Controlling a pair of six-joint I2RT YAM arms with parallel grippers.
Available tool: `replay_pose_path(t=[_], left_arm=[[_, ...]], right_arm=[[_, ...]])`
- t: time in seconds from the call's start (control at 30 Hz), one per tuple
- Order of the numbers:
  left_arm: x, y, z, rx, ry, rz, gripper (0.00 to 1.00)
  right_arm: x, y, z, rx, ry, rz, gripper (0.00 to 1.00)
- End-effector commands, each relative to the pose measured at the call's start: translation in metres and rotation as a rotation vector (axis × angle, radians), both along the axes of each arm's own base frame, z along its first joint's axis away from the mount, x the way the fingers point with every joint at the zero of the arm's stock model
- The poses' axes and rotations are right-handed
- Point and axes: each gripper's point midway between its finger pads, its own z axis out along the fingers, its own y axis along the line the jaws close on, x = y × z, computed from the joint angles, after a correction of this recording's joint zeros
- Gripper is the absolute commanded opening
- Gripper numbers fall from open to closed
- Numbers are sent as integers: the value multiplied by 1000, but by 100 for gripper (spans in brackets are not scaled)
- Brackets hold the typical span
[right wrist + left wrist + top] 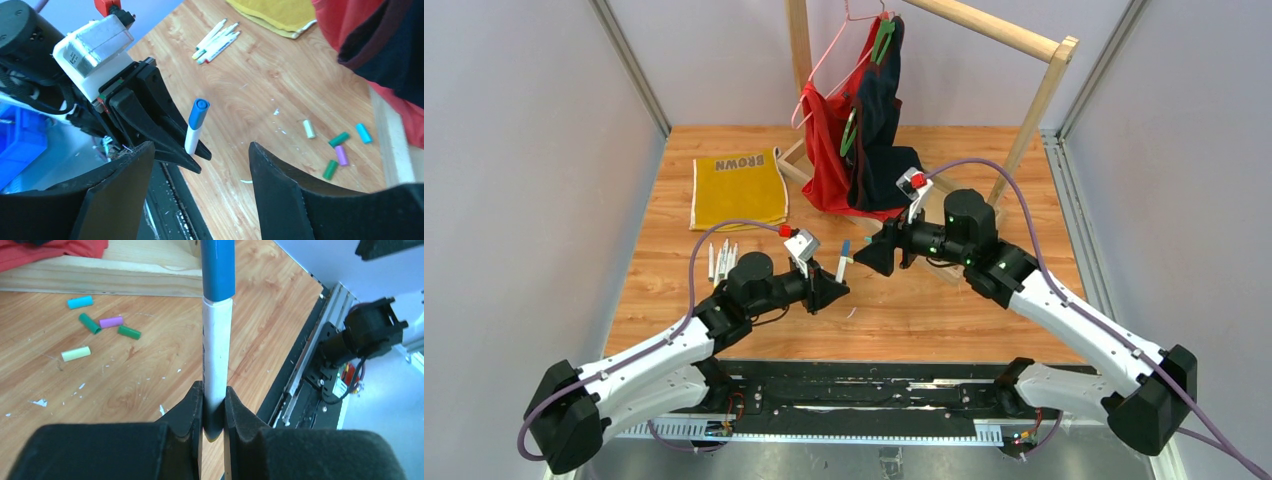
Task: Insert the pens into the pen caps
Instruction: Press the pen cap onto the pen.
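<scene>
My left pincer [214, 407] clamps the pen [217, 355] low on its barrel, blue cap [218, 267] on top, short of the rack base [125, 277]; right pincer [200, 150] stands open. I judge the pen light, stiff, slick: grip mid-barrel.

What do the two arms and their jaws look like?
Both the left arm and right arm have white shells with black joints and bases. A purple cable runs to each wrist's silver-white camera box with a red plug. The jaws are black, wedge-shaped, padded.
</scene>
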Motion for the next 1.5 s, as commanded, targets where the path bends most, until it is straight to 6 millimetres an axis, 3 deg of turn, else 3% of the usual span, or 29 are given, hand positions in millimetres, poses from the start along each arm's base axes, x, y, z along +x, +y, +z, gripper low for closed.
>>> replay_pose_path(t=[0.0, 0.3, 0.57, 1.4, 1.47], left_arm=[[-12, -5, 15, -18, -131, -110, 0], [-20, -7, 15, -27, -128, -150, 0], [-23, -7, 15, -33, -114, -160, 0], [-22, -9, 18, -43, -105, -155, 0], [-20, -8, 19, -45, -101, -140, 0]], right_arm=[[-12, 13, 22, 91, 26, 129, 70], [-7, 31, 21, 139, 76, 177, 62], [-6, 34, 13, 131, 96, 185, 55], [-4, 36, -6, 114, 136, 176, 1], [-4, 37, -10, 108, 145, 171, 1]])
